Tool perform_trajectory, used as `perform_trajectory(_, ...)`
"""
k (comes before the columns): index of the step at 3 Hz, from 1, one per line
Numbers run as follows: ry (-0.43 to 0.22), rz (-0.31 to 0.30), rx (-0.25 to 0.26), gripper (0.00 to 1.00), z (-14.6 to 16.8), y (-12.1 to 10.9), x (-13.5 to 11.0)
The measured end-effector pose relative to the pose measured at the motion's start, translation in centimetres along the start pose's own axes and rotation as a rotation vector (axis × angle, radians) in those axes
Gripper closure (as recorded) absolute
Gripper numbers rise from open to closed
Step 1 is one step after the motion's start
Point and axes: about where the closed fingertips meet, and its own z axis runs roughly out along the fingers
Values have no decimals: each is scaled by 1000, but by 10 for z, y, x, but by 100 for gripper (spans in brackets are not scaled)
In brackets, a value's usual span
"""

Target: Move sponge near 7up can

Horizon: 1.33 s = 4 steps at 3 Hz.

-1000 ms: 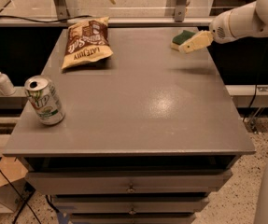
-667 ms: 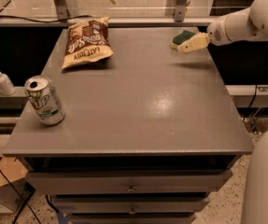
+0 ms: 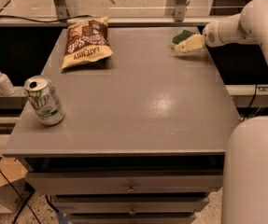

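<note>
At the table's [image 3: 147, 101] far edge, sponge [image 3: 184, 35] lying crosswise, hand [image 3: 188, 45] against it

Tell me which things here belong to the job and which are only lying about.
Belong to the job: sponge, far right of the table; 7up can, near left; gripper, at the sponge.
Lying about: chip bag, far left; pump bottle, beside the table, left.

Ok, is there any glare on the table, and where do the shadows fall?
Camera view: yes, a soft bright patch on the table, right of centre; the 7up can catches light on its top; a soft shadow lies under the chip bag; the claw, at the sponge in the far right corner, sits clear of the glare.
</note>
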Motion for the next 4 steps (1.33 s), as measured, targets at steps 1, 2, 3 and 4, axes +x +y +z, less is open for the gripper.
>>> perform_trajectory(1, 8, -6, -13, 0, 13, 1, 1)
perform_trajectory(2, 19, -28, -45, 18, 20, 8, 2)
perform_trajectory(3, 16, -40, -60, 41, 21, 11, 0)
perform_trajectory(4, -1, -68, -74, 64, 17, 19, -14)
